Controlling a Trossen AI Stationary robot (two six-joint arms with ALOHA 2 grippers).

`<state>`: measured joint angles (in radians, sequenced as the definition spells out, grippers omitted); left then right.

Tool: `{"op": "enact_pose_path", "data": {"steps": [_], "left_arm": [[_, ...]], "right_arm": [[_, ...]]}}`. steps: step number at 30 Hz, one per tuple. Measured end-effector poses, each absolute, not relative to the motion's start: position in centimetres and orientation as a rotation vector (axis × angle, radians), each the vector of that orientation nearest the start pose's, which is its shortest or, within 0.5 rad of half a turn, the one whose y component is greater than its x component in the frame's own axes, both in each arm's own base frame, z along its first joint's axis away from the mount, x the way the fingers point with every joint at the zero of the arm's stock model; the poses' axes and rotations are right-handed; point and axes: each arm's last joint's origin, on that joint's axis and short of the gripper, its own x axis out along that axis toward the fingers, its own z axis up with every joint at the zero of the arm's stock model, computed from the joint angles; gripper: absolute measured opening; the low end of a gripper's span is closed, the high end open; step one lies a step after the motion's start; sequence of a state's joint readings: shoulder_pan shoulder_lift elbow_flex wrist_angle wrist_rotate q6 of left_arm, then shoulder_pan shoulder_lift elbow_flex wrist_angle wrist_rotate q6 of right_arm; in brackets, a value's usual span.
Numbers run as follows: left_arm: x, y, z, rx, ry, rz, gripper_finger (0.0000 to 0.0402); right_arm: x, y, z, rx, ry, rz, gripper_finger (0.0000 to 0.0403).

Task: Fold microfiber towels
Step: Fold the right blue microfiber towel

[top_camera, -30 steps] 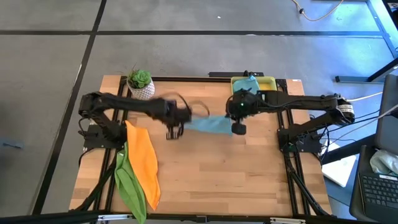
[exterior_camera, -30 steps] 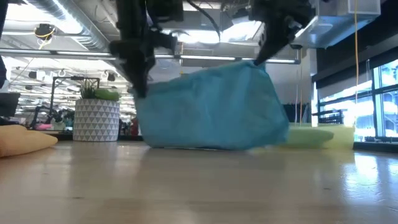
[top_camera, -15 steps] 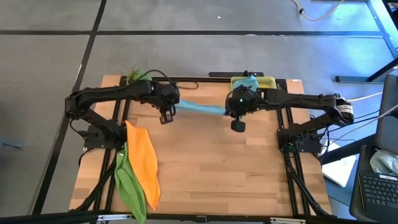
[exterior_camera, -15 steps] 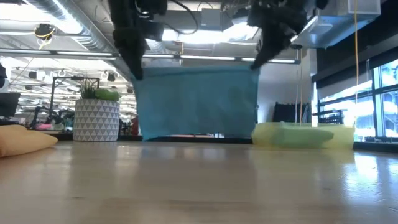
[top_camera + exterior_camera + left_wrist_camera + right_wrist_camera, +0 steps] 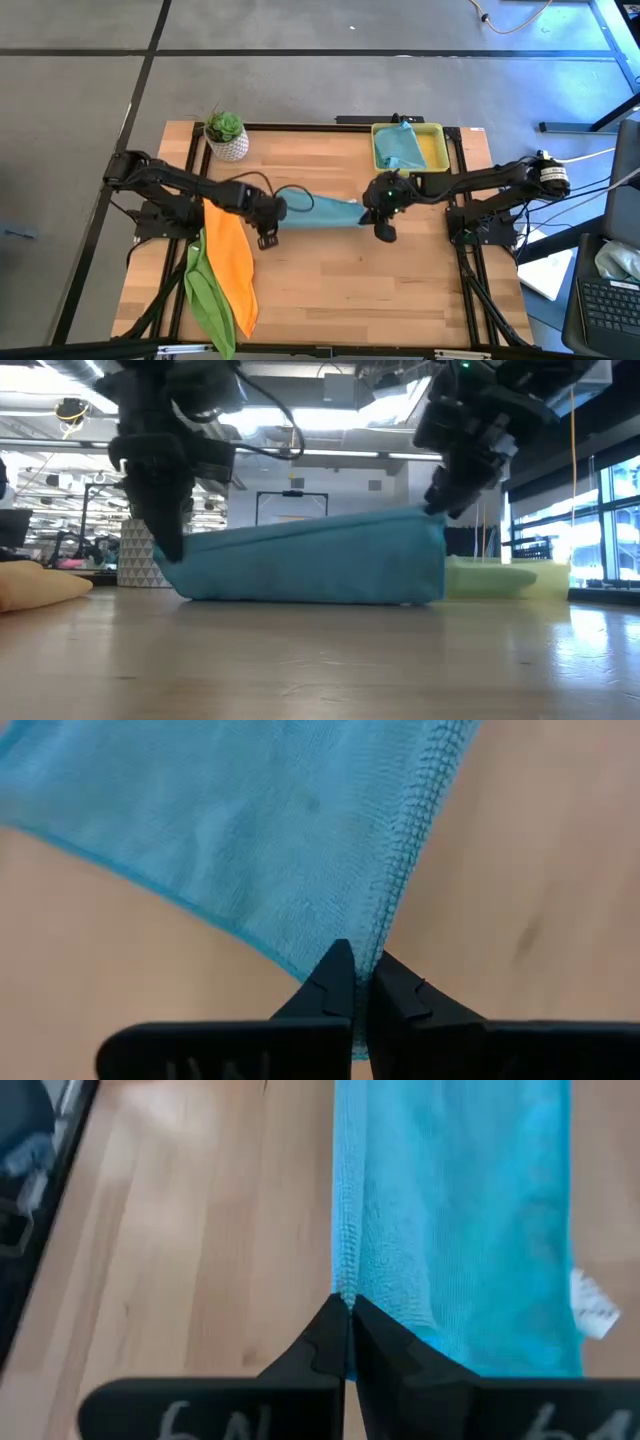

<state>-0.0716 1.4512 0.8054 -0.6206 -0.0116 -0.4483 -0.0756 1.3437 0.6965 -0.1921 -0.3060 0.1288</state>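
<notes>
A teal microfiber towel (image 5: 320,208) stretches across the middle of the table between my two grippers. Its lower edge (image 5: 310,598) rests on the wood. My left gripper (image 5: 268,213) is shut on its left end, low near the table (image 5: 165,550). My right gripper (image 5: 372,208) is shut on its right end, a little higher (image 5: 437,510). An orange towel (image 5: 228,262) and a lime green towel (image 5: 208,300) lie over the table's near left part. Another teal towel (image 5: 400,148) lies in the yellow tray (image 5: 432,150). My left gripper pinches the towel's stitched hem (image 5: 375,945) at a corner between its two fingers, which come steeply from above. The cloth spreads away from the fingertips and runs down onto the table. My right gripper pinches the hem (image 5: 343,1275) at the towel's other upper corner between its two fingers, slanting down from the table's right. The cloth hangs from it, lower part on the table, top edge drawn fairly straight toward the left gripper.
A potted plant (image 5: 227,135) stands at the far left. The yellow tray sits at the far right. Bare wood lies near of the held towel (image 5: 350,290). A white tag (image 5: 592,1305) shows on the held towel.
Both grippers swung toward the far edge with the towel hanging stretched between them, then came back toward the near edge and down. The towel has sunk with them: its lower part now lies on the table, and its top edge slopes down toward the left gripper.
</notes>
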Motion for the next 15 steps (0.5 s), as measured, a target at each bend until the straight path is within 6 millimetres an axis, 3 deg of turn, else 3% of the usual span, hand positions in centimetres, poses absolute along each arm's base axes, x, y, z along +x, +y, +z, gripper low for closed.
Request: {"op": "enact_pose_path", "data": {"steps": [5, 15], "left_arm": [[24.9, -3.8, 17.0, -0.407, 1.207, 0.235, 0.0000], [24.6, -4.5, 16.9, -0.572, 1.247, 0.262, 0.0000]], "right_arm": [[24.9, -0.2, 17.8, 0.260, 0.879, 0.188, 0.0027], [24.3, -0.6, 17.4, 0.188, 0.949, 0.153, 0.0090]]}}
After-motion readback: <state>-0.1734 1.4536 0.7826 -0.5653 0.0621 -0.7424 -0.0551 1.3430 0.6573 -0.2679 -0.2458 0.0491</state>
